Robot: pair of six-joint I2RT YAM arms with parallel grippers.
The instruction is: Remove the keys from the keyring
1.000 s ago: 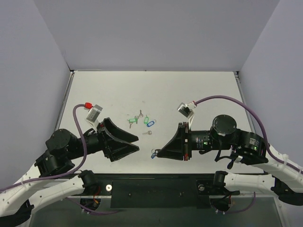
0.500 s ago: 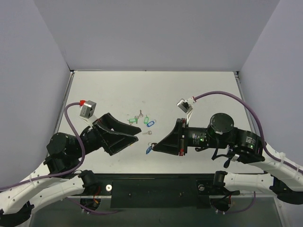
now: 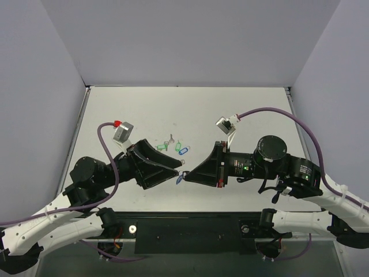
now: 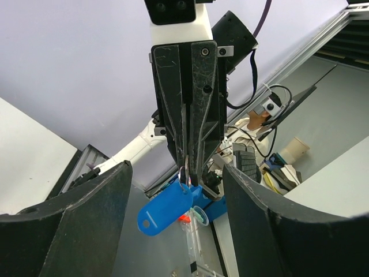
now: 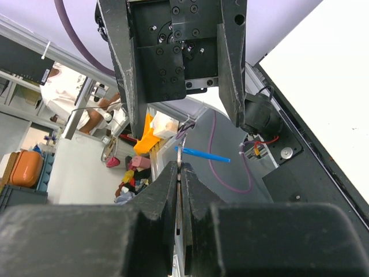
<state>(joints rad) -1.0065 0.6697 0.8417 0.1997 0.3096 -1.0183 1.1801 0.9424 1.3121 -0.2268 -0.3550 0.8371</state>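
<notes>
Your left gripper (image 3: 172, 167) has moved in on the held keyring (image 4: 184, 175).
Its fingers stand wide apart and now flank the tip of your right gripper (image 3: 185, 175) at the lower middle of the top view; a second ago it sat further left, well apart. Your right gripper has its fingers pressed together on the keyring, held clear of the table (image 3: 242, 109), and has drifted left and up. The blue tag (image 4: 165, 209) hangs tilted just under that pinch. You cannot make out the keys themselves.
</notes>
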